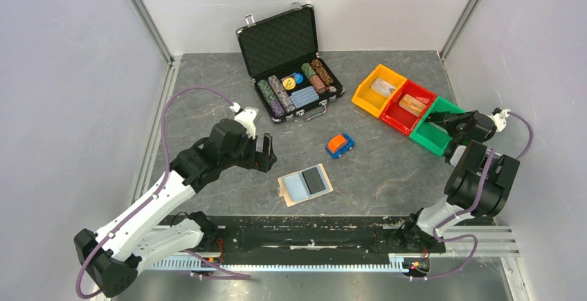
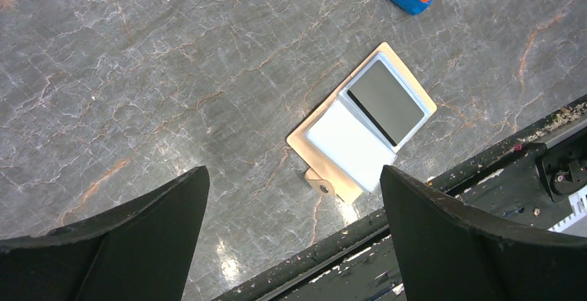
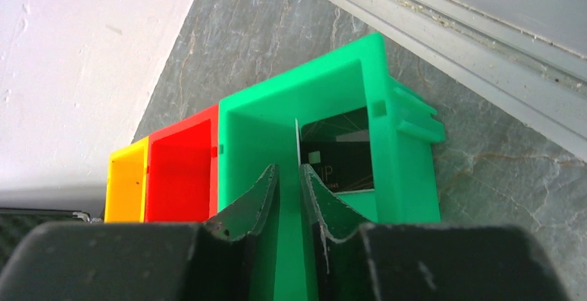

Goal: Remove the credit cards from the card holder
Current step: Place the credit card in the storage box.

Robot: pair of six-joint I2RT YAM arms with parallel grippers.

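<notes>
The tan card holder (image 1: 285,194) lies open on the table near the front edge, its snap tab (image 2: 320,185) pointing left. A pale blue card or inner face (image 2: 349,144) shows on one half and a dark card (image 2: 385,102) on the other. My left gripper (image 1: 265,156) is open and empty, hovering left of the holder (image 2: 415,86). My right gripper (image 3: 289,168) is over the green bin (image 3: 405,169), fingers a narrow gap apart with nothing between them. A dark card (image 3: 339,152) leans inside that bin.
Yellow (image 1: 365,97), red (image 1: 396,117) and green (image 1: 430,140) bins stand in a row at the right, the first two holding beige pieces. An open black chip case (image 1: 284,41) is at the back. An orange and blue toy car (image 1: 339,145) sits beyond the holder.
</notes>
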